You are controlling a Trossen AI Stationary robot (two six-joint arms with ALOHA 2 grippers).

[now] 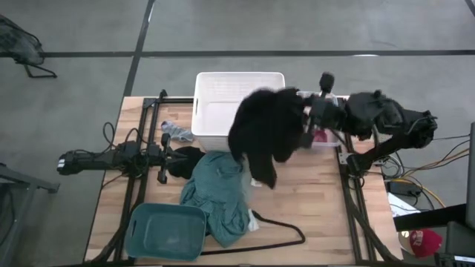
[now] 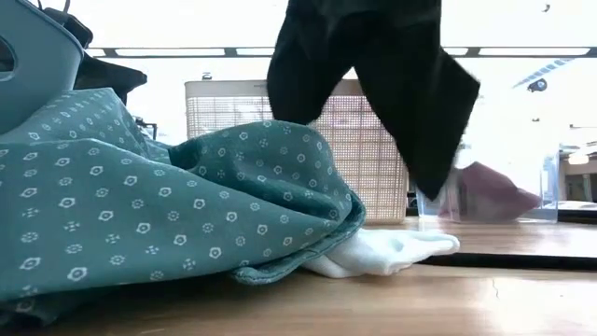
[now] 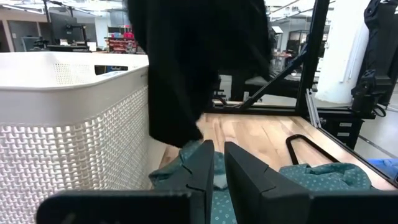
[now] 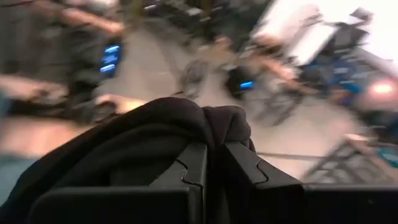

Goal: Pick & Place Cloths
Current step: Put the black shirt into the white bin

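the right end effector (image 4: 214,163) is clamped on a bunched fold of the black shirt (image 1: 266,132), with fabric pinched between its two fingers in the right wrist view. in the high view the shirt hangs in the upper middle of the frame, held in the air by the right edge of the white basket (image 1: 219,100), its tail reaching down toward the teal shirt (image 1: 219,194). in the low view it hangs from the top centre, clear of the table (image 2: 392,303).

the left end effector (image 3: 217,168) sits at the left middle of the high view, its fingers nearly together with a narrow gap and nothing between them, above a black piece beside the teal shirt.

the teal shirt lies crumpled at lower centre of the high view, with a white piece (image 2: 387,252) poking out beside it in the low view. a small grey-white piece (image 1: 175,131) lies left of the basket. a maroon piece (image 1: 320,136) lies at right of centre. a black hanger (image 1: 278,230) and a teal tub (image 1: 165,231) sit at the bottom.
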